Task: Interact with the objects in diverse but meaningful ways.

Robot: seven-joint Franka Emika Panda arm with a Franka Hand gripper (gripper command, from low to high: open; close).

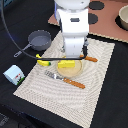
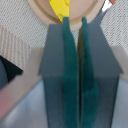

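Gripper (image 2: 73, 22) hangs well above the plate (image 1: 75, 73), fingers nearly together on nothing; the cheese wedge (image 1: 66, 64) there looks light, rigid, best pinched across its flat sides

— What carried it all?

— A black table (image 1: 20, 20). A beige woven placemat (image 1: 97, 82) lay across its middle.

— And directly on the table?

— At ten o'clock from the mat sat a grey long-handled frying pan (image 1: 39, 39); at eight o'clock, a small white-blue carton (image 1: 14, 74). Toward one o'clock lay a brown board (image 1: 107, 25) with dark discs.
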